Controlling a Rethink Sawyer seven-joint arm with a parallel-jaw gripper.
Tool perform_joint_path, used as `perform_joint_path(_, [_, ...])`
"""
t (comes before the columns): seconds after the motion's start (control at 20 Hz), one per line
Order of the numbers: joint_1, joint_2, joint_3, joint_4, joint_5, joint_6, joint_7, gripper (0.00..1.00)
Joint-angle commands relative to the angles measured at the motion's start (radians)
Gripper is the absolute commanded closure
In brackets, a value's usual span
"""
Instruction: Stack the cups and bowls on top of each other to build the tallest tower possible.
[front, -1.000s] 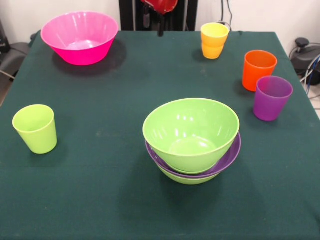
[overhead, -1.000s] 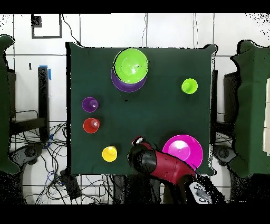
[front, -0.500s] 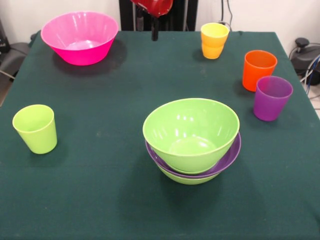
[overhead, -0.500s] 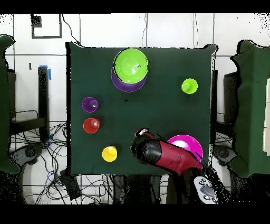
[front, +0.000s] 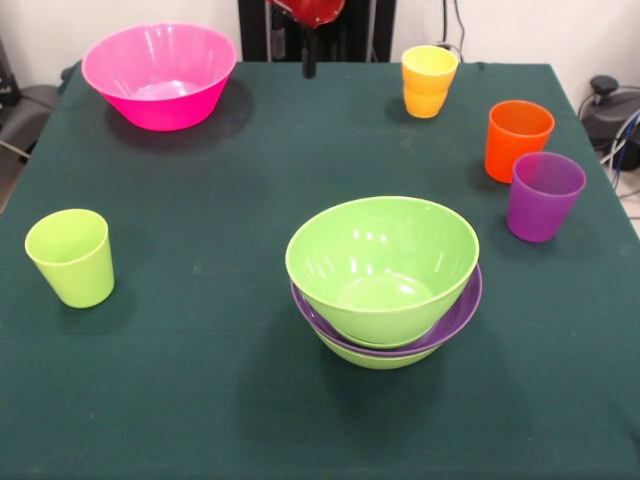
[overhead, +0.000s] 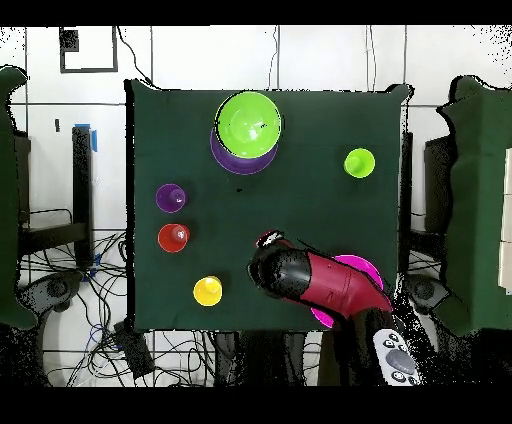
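Frontally, a dark green cloth-covered table is filling most of the view, with a pale wall behind it and cables lying on the floor at the right edge. A large glossy pink plastic bowl is sitting at the far left corner. A yellow-orange plastic cup is standing at the far right, and an orange plastic cup and a translucent purple plastic cup are standing just beside each other along the right side. A lime green plastic cup is standing alone at the left. Near the middle, the tower is resting: a lime green bowl nested in a wide shallow purple bowl, with another lime green bowl beneath. The red and black arm's gripper is hanging at the top edge; whether it is wide or narrow cannot be told.

Overhead, the table is standing on a white tiled floor with tangled cables at the lower left. The red arm is reaching across the pink bowl, covering part of it.
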Motion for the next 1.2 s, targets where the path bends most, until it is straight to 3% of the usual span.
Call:
perform_joint_path(0.05, [0.0, -0.054, 0.098, -0.092, 0.003, 0.204, -0.04, 0.0])
perform_joint_path(0.65, [-0.095, -0.065, 0.149, -0.126, -0.034, 0.268, -0.113, 0.0])
perform_joint_path(1.2, [-0.227, 0.057, 0.21, -0.181, -0.136, 0.176, -0.194, 0.0])
